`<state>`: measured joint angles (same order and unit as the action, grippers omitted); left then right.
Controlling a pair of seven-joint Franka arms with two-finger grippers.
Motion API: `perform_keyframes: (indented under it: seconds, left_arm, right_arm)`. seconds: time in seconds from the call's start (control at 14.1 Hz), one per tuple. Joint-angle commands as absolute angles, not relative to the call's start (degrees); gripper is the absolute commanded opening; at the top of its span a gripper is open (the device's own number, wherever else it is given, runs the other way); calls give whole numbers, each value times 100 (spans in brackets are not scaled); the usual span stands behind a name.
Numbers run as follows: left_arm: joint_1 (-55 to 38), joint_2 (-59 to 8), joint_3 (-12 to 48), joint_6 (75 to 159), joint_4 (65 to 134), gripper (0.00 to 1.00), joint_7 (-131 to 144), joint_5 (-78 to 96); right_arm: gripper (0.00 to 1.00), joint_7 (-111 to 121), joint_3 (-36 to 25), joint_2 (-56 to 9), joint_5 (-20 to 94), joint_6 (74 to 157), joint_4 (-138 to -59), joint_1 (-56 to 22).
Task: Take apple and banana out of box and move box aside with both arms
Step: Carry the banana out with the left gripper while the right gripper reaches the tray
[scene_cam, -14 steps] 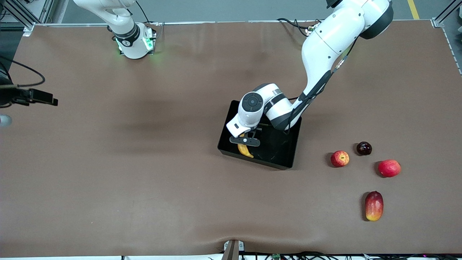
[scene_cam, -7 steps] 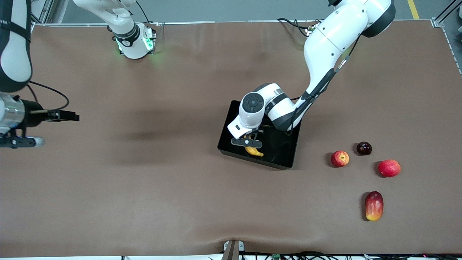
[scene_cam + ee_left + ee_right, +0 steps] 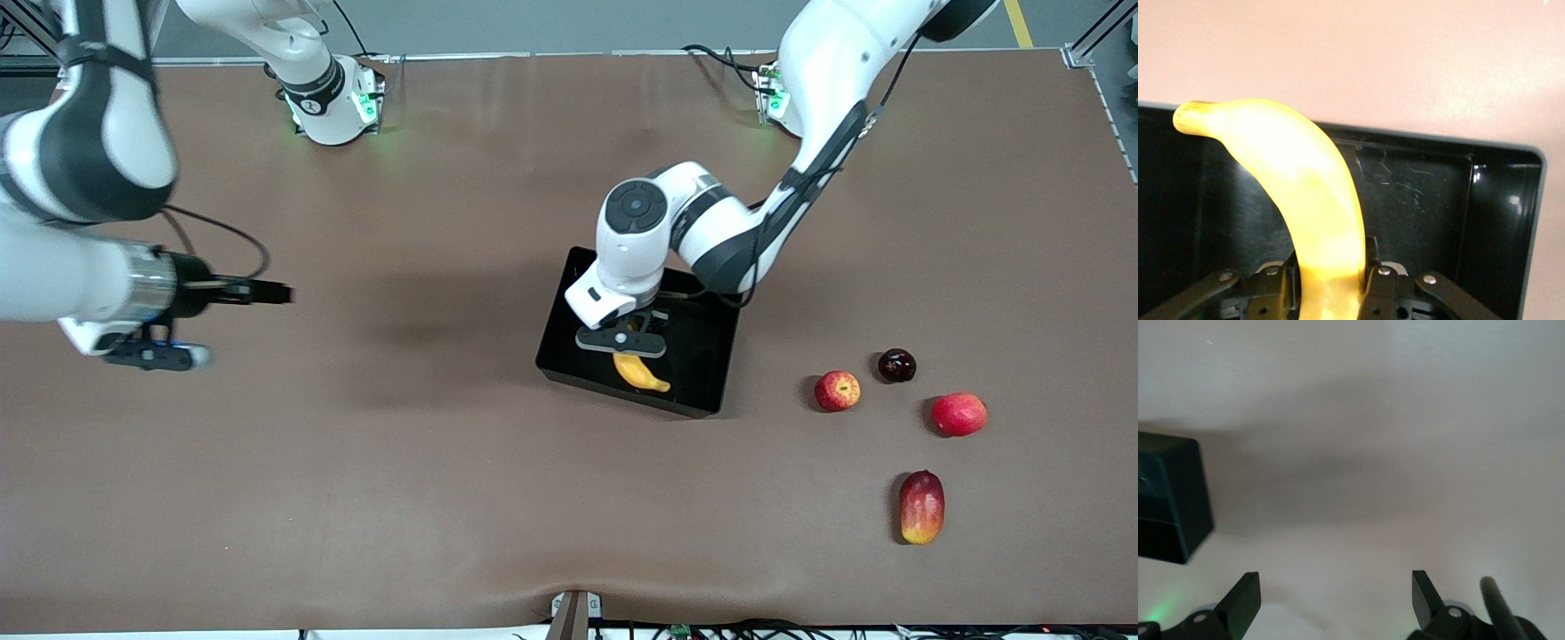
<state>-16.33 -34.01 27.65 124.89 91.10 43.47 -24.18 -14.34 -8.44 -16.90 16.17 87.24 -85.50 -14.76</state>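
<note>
The black box [image 3: 622, 396] sits mid-table. My left gripper [image 3: 625, 347] hangs over it, shut on the yellow banana [image 3: 642, 372], which sticks out well above the box's floor. In the left wrist view the banana [image 3: 1305, 180] is pinched between my fingers [image 3: 1379, 283], with the box's wall [image 3: 1418, 143] past it. The red apple with yellow patches [image 3: 837, 390] lies on the table toward the left arm's end. My right gripper [image 3: 277, 292] is open and empty above bare table toward the right arm's end. In the right wrist view [image 3: 1335, 590] it sees a corner of the box [image 3: 1171, 493].
A dark round fruit [image 3: 896, 364], a plain red round fruit [image 3: 958, 414] and an oblong red-yellow mango [image 3: 921, 508] lie near the apple at the left arm's end. The brown table covering [image 3: 400, 489] is bare between the right gripper and the box.
The right arm has swung in from the table's end toward the box. The left gripper has risen clearly and turned, swinging the banana's free end toward the left arm's end.
</note>
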Motion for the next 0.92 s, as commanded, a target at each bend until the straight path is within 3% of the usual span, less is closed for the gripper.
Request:
perform_keyframes:
  seconds: [0.0,0.57,0.85]
  left_arm:
    - [-1092,-2928,2821,12209,9237,0,3528,-1945]
    - [666,-3032,2769,12102,9000,0,-84,-1547]
    - [1414,-3601,2734,12217,8677,0,-1982,-1599]
  right_arm:
    - [100,-2186,-905,-1853,1775,9305,-8604,-2090]
    - [100,-3918,-905,-2768,1758,10993,-8578,-3532]
    - [100,-4472,-905,-3268,1767,11705,-8578,-4024]
